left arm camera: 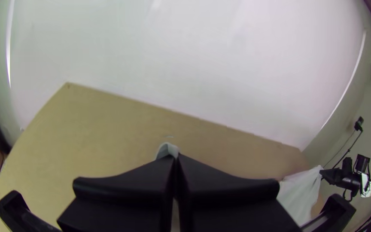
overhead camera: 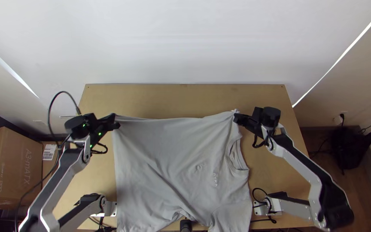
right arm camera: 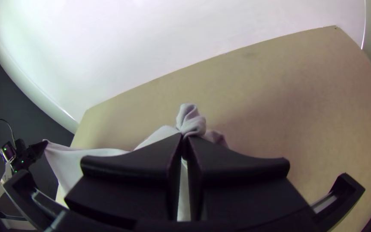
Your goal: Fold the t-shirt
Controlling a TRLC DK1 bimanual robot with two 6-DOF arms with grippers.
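pinched t-shirt (overhead camera: 164,159) by far left corner in left gripper (overhead camera: 116,120), by far right in right gripper (overhead camera: 235,118); stretched between, ran nearward.

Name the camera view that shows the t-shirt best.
The top view: the t-shirt is spread there, collar and most of the body in sight. The left wrist view shows a small tip in the left hand plus cloth at the right hand; the right wrist view, a bunched tip and a stretch.

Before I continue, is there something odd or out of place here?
Nothing seems spilled or damaged. Only the t-shirt looks untidy: its near end is wrinkled and runs past the near edge of the table.
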